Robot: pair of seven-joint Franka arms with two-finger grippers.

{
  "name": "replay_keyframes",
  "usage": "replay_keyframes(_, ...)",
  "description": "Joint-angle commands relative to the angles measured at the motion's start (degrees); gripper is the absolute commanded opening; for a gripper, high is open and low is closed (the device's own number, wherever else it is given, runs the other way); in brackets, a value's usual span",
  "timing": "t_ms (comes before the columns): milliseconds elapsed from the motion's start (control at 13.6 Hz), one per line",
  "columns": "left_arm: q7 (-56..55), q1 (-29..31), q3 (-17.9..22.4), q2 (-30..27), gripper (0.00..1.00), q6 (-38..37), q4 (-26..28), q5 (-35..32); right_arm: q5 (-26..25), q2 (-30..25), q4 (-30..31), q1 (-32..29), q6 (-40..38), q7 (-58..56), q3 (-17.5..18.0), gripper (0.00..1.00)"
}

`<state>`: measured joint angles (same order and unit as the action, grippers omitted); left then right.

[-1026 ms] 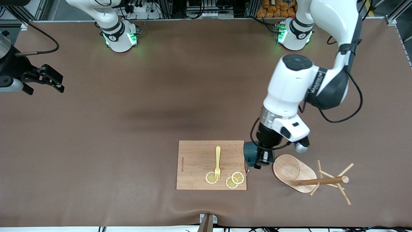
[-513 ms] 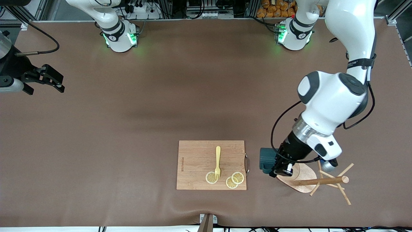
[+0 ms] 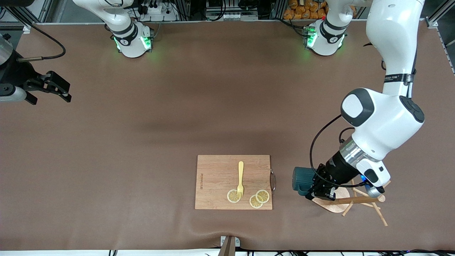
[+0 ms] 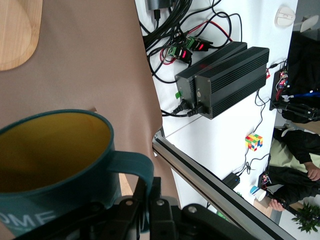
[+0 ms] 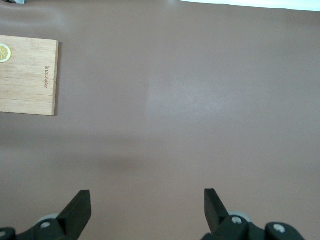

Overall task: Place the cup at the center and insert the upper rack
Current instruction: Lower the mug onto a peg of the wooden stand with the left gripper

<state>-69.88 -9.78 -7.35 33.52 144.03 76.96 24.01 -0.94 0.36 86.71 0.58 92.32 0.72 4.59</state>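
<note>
The left pincer (image 3: 320, 190) is clenched on the handle of the cup (image 3: 301, 181), carrying it tipped on its side in the air, just beside the oval base of the upper rack (image 3: 359, 201), which stands upright on the desk (image 3: 142, 142). The step in hand seems to be the carrying; next the cup must probably go upright onto the rack's base. The cutting board (image 3: 220, 177) lies near the pincer. The right pincer (image 3: 53, 89) waits released, well apart, with much bare room.
</note>
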Motion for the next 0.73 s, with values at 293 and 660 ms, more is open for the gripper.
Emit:
replay_keyframes(293,9.23,3.89,-0.56,-0.83,0.0,-5.68,0.03,2.62,-0.82,0.34,-1.01,0.65,-0.83,-0.2,-0.37,1.0)
replay_keyframes(660,9.32,7.05,-0.56,-1.53,0.0,-8.95,-0.06,2.62,-0.82,0.34,-1.01,0.74,-0.83,-0.2,-0.37,1.0)
